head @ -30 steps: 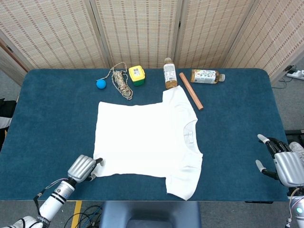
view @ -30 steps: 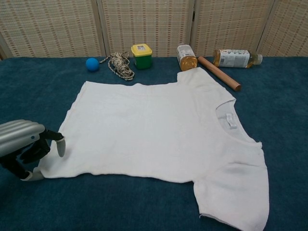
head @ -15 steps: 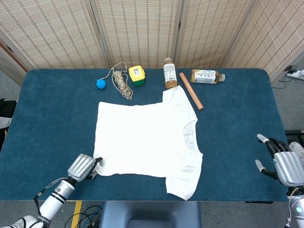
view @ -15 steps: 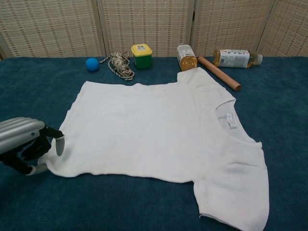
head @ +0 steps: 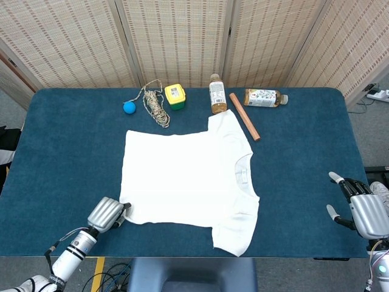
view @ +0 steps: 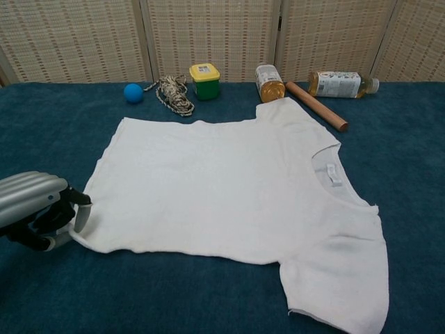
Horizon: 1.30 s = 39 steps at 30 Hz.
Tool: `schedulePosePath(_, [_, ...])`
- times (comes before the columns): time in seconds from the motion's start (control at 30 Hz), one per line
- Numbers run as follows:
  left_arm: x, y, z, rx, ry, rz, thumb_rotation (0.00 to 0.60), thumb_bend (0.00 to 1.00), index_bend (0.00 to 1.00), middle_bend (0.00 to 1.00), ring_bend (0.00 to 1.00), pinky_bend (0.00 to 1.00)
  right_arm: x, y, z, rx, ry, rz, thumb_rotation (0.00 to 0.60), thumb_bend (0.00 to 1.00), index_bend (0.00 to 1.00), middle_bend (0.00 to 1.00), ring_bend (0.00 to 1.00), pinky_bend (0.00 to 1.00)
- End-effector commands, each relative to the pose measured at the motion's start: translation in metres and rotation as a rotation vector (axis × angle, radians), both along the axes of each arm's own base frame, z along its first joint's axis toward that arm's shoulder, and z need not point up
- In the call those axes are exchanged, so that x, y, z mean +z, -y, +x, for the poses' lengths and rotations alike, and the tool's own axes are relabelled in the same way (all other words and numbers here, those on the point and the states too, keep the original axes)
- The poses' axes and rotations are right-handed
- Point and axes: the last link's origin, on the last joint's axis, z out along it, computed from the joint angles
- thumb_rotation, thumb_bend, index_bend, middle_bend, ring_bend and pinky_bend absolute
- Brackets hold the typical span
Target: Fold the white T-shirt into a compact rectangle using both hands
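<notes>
L hand pinches T-shirt hem corner, thin grip; may slip once lifted. R hand, well right of shirt, open, empty.

Left hand low at near left, fingers curled, pinching the shirt hem corner. Right hand hovers far right, fingers spread, empty.

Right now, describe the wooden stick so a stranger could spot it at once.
Look along the far edge of the blue table, right of the white T-shirt's upper sleeve. The wooden stick lies at a slant between two bottles, the only plain brown rod there.
</notes>
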Motion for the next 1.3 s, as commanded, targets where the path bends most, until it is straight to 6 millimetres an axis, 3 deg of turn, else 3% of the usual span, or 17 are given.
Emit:
schedulePosePath(0.03, [-0.001,0.000,0.000,-0.006,-0.015,0.003,0.600,0.44,0.60,0.89,0.81,0.98,0.000,0.000,0.000,0.000,0.000,-0.001,0.600,0.35,0.10,0.26,0.25,0.22])
schedulePosePath(0.4, [0.000,0.004,0.002,-0.014,-0.049,0.021,0.600,0.44,0.62,0.89,0.81,0.98,-0.004,0.001,0.001,0.009,-0.008,0.028,0.600,0.35,0.10,0.27,0.26,0.22])
schedulePosePath(0.67, [0.007,0.010,0.010,-0.029,-0.044,0.024,0.600,0.44,0.63,0.89,0.81,0.98,-0.036,0.002,0.014,0.149,-0.106,0.162,0.600,0.35,0.18,0.34,0.27,0.24])
schedulePosePath(0.77, [0.007,0.011,0.011,-0.026,-0.042,0.021,0.600,0.44,0.63,0.89,0.81,0.98,-0.047,0.005,0.019,0.228,-0.176,0.186,0.600,0.35,0.23,0.41,0.38,0.36])
schedulePosePath(0.9, [0.007,0.012,0.012,-0.019,-0.040,0.016,0.600,0.44,0.63,0.89,0.81,0.98,-0.064,0.010,0.027,0.335,-0.244,0.191,0.600,0.30,0.31,0.58,0.63,0.70])
schedulePosePath(1.03, [0.007,0.013,0.014,-0.018,-0.036,0.011,0.600,0.44,0.63,0.89,0.81,0.98,-0.085,0.014,0.031,0.389,-0.264,0.224,0.600,0.21,0.40,0.75,0.82,0.93])
schedulePosePath(1.13, [0.007,0.014,0.013,-0.012,-0.035,0.011,0.600,0.44,0.63,0.89,0.81,0.98,-0.098,0.017,0.035,0.405,-0.259,0.246,0.600,0.20,0.44,0.82,0.89,0.99])
schedulePosePath(1.3, [0.009,0.014,0.011,0.003,-0.035,0.010,0.600,0.44,0.63,0.89,0.81,0.98,-0.118,0.022,0.036,0.416,-0.269,0.297,0.600,0.19,0.48,0.88,0.95,1.00])
